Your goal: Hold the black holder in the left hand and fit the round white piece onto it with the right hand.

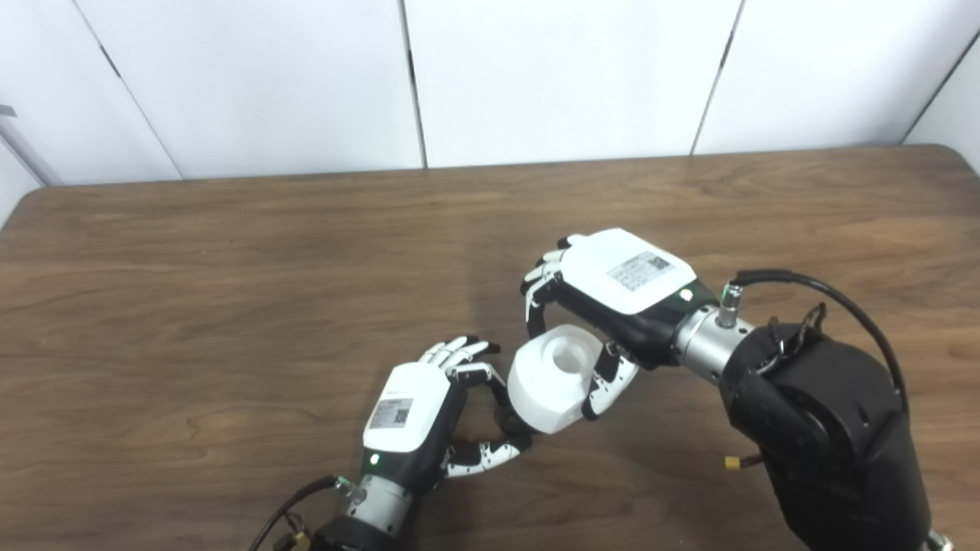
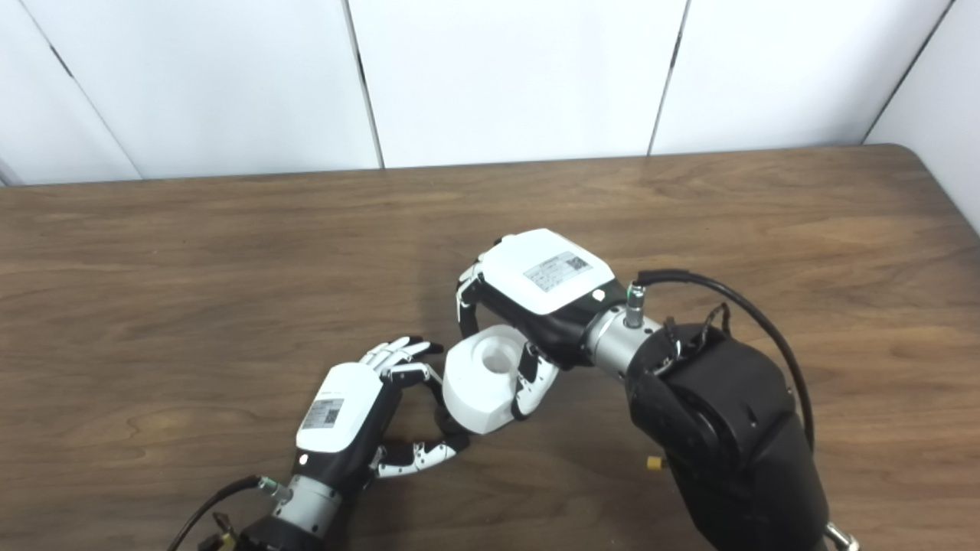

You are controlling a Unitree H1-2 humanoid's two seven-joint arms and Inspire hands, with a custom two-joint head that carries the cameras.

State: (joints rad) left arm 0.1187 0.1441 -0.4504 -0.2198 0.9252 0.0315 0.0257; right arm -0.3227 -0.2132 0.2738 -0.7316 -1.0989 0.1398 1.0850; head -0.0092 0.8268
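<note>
The right hand (image 1: 612, 295) grips a smooth, round white piece (image 1: 553, 379) with a hollow centre. Just left, the left hand (image 1: 429, 413) curls around a black holder (image 1: 507, 417), mostly hidden in both views.

black holder (image 1: 507, 419) mostly hidden behind white piece (image 1: 553, 379) | left hand (image 1: 429, 413) grip unclear | table (image 1: 230, 321) near edge cut off

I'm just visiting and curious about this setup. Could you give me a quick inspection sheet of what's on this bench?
Surface: brown wooden table, wood-grain top.
Job's things: round white plastic piece with a central hole, tilted; black holder mostly hidden, only a dark bit shows.
Clutter: nothing seen.
Hands: right hand shut on the white piece; left hand curled around the holder, beside the piece.
Cables: black cable looping over the right wrist.
Surroundings: white wall panels.
</note>
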